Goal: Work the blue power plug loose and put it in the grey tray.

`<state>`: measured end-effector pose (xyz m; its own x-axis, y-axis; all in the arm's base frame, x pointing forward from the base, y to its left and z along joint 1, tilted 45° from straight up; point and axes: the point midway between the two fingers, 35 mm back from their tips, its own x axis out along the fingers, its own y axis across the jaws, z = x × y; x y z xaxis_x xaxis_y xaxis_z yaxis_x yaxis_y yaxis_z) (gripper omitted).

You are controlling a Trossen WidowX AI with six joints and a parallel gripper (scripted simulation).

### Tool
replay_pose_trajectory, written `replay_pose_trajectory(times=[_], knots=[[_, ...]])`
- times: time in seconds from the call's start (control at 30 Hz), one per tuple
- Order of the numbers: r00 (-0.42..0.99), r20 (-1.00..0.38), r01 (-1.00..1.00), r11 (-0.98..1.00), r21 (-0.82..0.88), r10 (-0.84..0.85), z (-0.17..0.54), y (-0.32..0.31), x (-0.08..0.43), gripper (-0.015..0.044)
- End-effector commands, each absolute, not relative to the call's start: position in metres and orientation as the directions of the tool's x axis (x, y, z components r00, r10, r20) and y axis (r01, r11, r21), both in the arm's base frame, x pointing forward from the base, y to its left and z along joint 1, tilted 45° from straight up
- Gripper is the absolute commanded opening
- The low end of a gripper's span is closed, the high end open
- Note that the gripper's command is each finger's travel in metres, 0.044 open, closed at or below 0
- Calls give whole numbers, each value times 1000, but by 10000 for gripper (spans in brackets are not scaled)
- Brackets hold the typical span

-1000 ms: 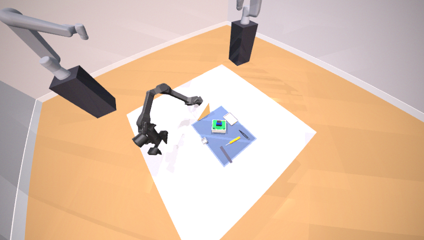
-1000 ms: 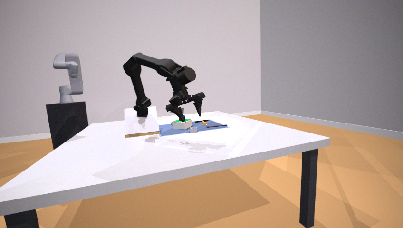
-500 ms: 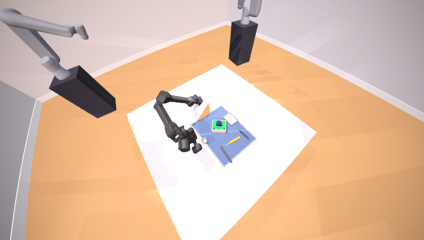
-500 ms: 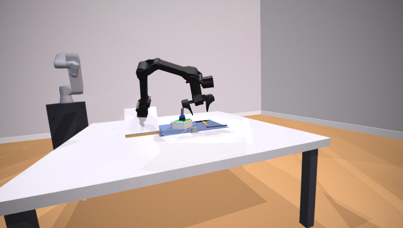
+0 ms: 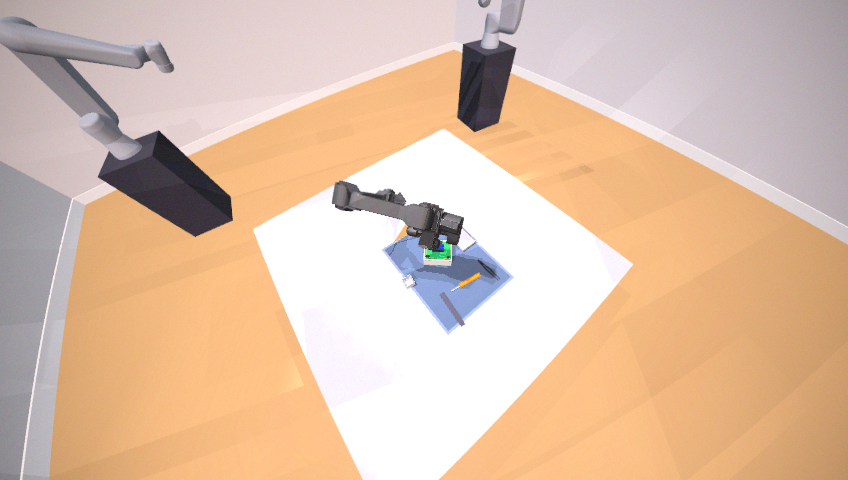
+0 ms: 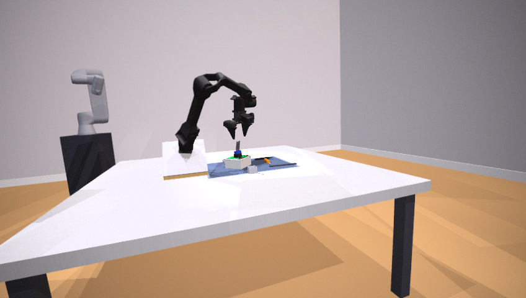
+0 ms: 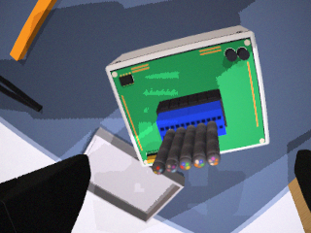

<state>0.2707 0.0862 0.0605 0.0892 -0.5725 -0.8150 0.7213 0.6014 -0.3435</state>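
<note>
We see our black arm (image 6: 198, 107) rise from a pale panel at the left of the white surface (image 6: 295, 207) and bend over to the right. Our pincer (image 6: 239, 138) points down, its fingers apart, above the blue plug (image 6: 237, 152) on the green circuit board (image 6: 230, 158). A dark bundle (image 6: 237, 144) stands up from the plug. The board tops a white box (image 6: 237, 162) on a blue mat (image 6: 221, 171). A small grey block (image 6: 252, 169) sits nearer us, while an orange-handled tool (image 6: 267, 161) lies to the right.
</note>
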Motion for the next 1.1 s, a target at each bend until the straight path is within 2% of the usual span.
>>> replay_pose_trajectory(times=[0.0,0.2,0.33,0.63,1.07], knots=[[108,-749,614,637,-467,-654,42,105,241,430],[89,-813,717,603,-349,-576,63,91,269,430],[89,-815,721,601,-344,-572,64,90,270,430],[130,-716,560,647,-517,-686,32,116,231,430],[134,-712,555,647,-523,-690,10,95,234,430]])
